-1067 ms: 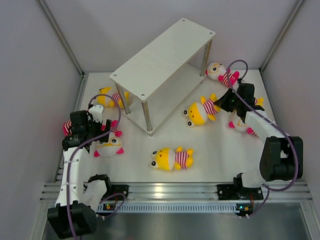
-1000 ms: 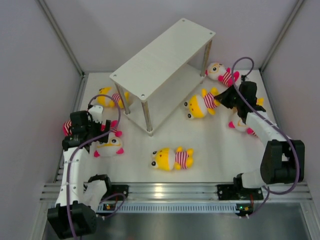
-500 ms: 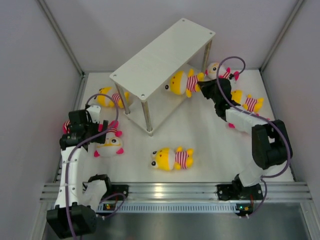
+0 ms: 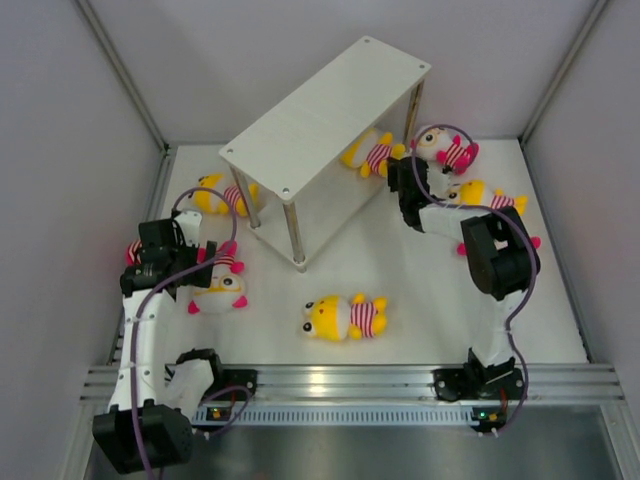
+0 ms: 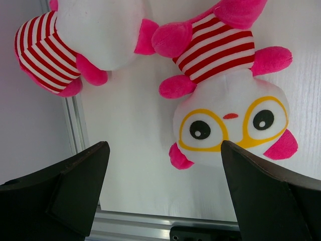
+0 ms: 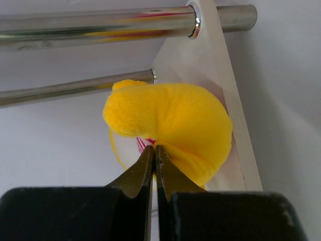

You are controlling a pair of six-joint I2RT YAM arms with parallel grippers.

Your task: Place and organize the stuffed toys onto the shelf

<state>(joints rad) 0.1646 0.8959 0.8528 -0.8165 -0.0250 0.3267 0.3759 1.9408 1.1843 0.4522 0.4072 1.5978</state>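
Observation:
My right gripper (image 4: 398,172) is shut on a yellow stuffed toy (image 4: 365,155) and holds it in at the right end of the shelf's (image 4: 330,115) lower tier. In the right wrist view my closed gripper (image 6: 154,148) pinches the yellow toy (image 6: 175,120) against the shelf board (image 6: 228,95). My left gripper (image 4: 185,268) is open and empty above a white-headed toy with glasses (image 4: 218,290). In the left wrist view this gripper (image 5: 163,150) sits just short of that toy's head (image 5: 230,120). A second pink-and-white toy (image 5: 65,35) lies to its left.
More toys lie on the table: a yellow one (image 4: 222,195) left of the shelf, a yellow one (image 4: 345,316) front centre, a white-headed one (image 4: 445,148) and a yellow one (image 4: 490,198) right of the shelf. Shiny posts (image 6: 100,22) cross ahead of my right gripper.
My right gripper has carried the yellow toy from the table's right side up and left into the shelf's lower tier. The left arm has barely moved.

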